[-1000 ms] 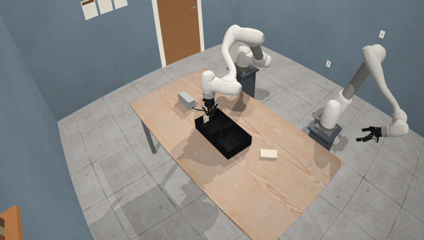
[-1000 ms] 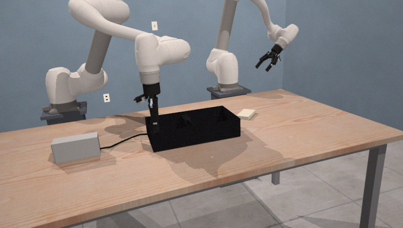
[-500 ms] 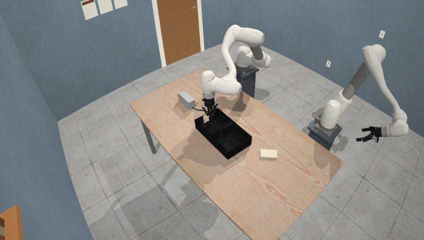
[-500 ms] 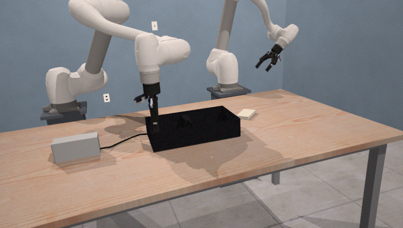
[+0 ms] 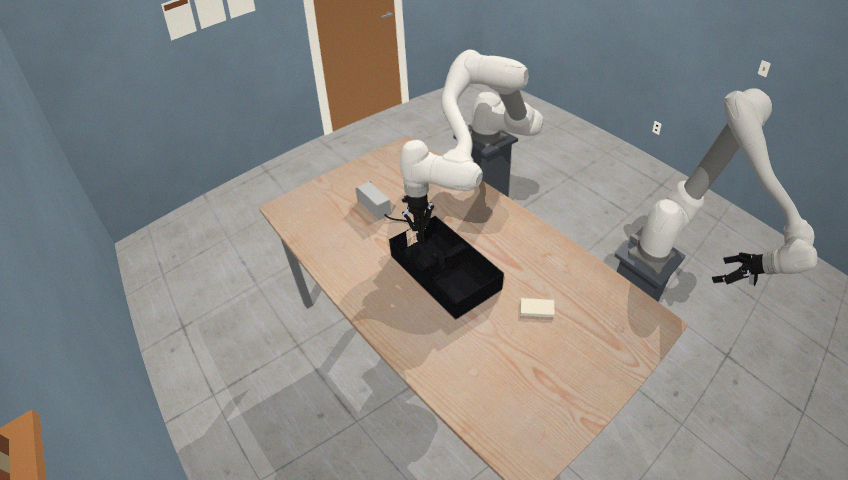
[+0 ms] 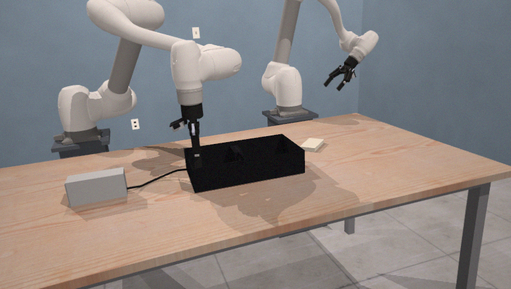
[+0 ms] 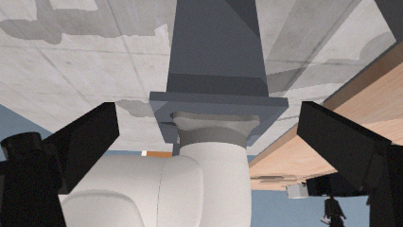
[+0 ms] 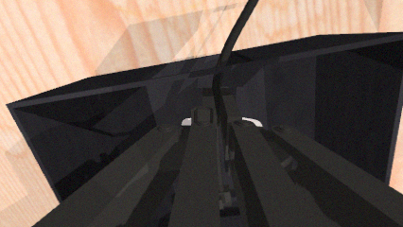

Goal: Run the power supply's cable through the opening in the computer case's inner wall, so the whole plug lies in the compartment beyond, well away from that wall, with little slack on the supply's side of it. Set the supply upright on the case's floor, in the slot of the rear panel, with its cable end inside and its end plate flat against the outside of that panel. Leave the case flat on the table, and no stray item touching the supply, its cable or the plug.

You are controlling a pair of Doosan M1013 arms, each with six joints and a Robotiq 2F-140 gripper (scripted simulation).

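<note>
And here's the grey power supply [image 5: 373,200] [image 6: 96,187] [image 7: 297,190], sitting outside the black computer case [image 5: 422,284] [image 6: 250,168] [image 7: 318,185] [image 8: 293,104], on the counter [image 5: 565,380] [image 6: 358,179] [image 7: 303,151] [image 8: 38,47]. In the top view it's up and left of the right hand [image 5: 421,239] [image 6: 196,162] [image 7: 332,200] [image 8: 228,200]; in the exterior view it lies lower left of that hand, well apart from it.

Its long axis slants from upper left to lower right in the top view, while in the exterior view it runs nearly left to right, rising slightly rightward. The cable end faces the case, and the black cable [image 5: 395,218] [image 6: 157,179] [image 8: 232,38] leaves it, arcs over the gap and crosses the case's near end.

Now the right hand: pointing straight down, fingertips inside that end of the case, clenched on the cable, which drops between the fingers in the right wrist view. The plug can't be made out down there.

Over at the right of the top view, the left hand [image 5: 721,270] [image 6: 332,85] [image 7: 208,118] hangs off the counter, released, fingers spread wide. A cream block [image 5: 537,307] [image 6: 312,144] lies beyond the case's other end, apart from supply and cable.

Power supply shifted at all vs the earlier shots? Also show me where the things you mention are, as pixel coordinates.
No. The power supply [image 5: 373,200] [image 6: 96,187] sits in the same spot on the table [image 5: 535,386] [image 6: 287,214], same gap to the case [image 5: 446,267] [image 6: 247,166].
</note>
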